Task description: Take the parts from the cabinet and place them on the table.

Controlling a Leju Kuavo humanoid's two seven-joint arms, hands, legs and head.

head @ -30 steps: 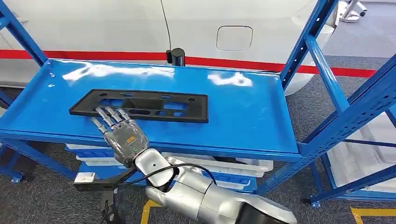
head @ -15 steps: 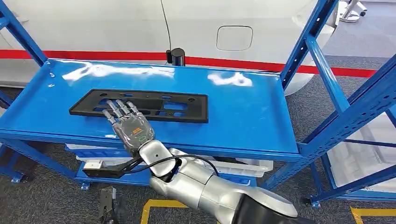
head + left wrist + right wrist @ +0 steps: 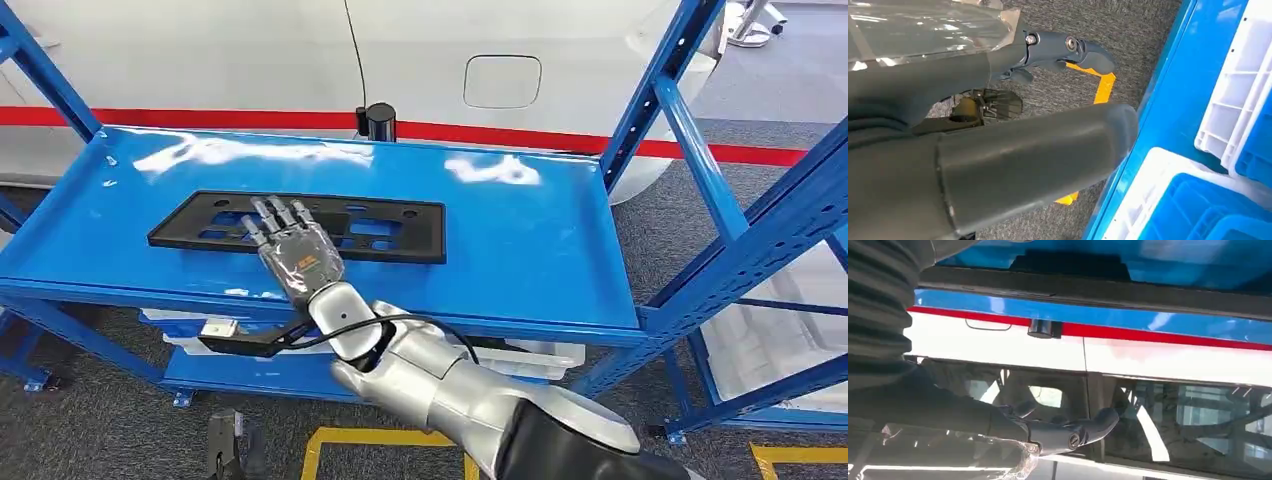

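the head view shows the right hand (image 3: 298,255) flat, fingers apart, over the black perforated panel (image 3: 400,232) on the blue shelf (image 3: 540,250). the left wrist view shows the left hand (image 3: 998,125) holding nothing, fingers apart, beside white crates (image 3: 1233,100). a white vehicle (image 3: 250,60) stands behind the shelf.

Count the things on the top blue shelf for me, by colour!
Black flat plastic panel with cut-out holes: 1
Silver and grey robot hand reaching over the panel: 1
Total: 2
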